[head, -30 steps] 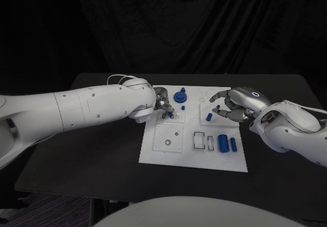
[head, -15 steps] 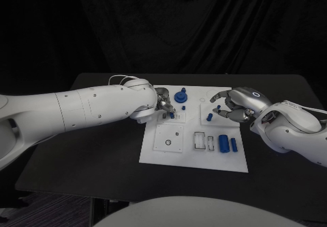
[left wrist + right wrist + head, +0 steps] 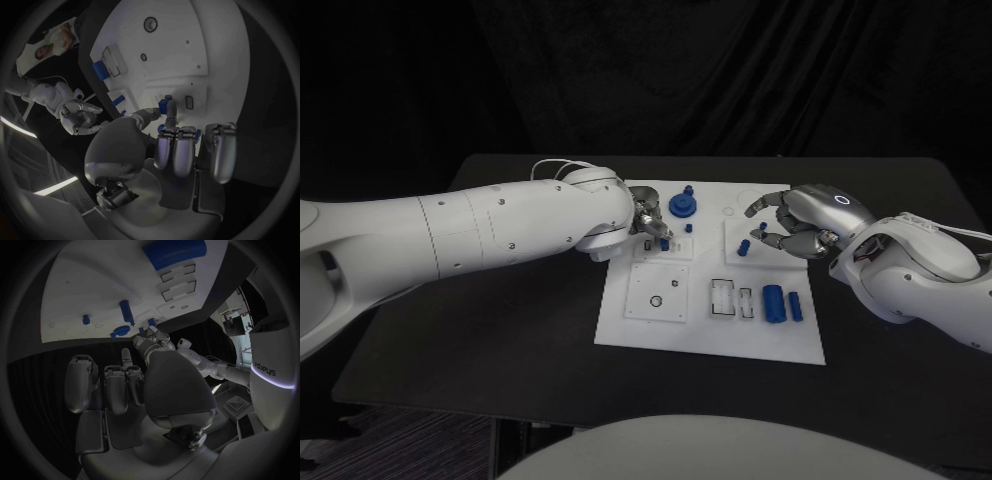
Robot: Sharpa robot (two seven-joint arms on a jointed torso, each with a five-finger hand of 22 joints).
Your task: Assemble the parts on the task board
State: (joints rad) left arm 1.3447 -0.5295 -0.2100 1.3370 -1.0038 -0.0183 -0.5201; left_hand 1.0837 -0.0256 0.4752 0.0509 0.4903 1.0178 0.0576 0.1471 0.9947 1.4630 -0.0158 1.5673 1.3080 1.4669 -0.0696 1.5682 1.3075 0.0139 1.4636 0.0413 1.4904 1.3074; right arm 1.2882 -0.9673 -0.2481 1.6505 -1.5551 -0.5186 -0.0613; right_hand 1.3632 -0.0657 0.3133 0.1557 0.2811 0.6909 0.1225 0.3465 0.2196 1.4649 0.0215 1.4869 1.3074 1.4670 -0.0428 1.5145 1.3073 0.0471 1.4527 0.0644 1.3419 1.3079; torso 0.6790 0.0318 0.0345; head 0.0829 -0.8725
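The white task board [image 3: 646, 325] lies mid-table. My left hand [image 3: 643, 218] is over the board's far left block and pinches a small blue part [image 3: 167, 107] between thumb and finger, its lower end at the board surface [image 3: 181, 60]. My right hand [image 3: 795, 224] hovers over the far right of the board with its fingers loosely curved and nothing in them. A short blue piece [image 3: 744, 246] lies just beside its fingertips. A blue round knob [image 3: 681, 205] and a small blue peg [image 3: 688, 228] stand between the two hands.
Two blue cylinders [image 3: 782, 303] lie side by side at the board's near right, next to empty rectangular slots [image 3: 721, 297]. A square plate with a round hole [image 3: 655, 293] sits near left. Bare black table [image 3: 488, 340] surrounds the board.
The left hand's fingers have shifted very slightly with the blue part at the board. The right hand has stayed where it was.
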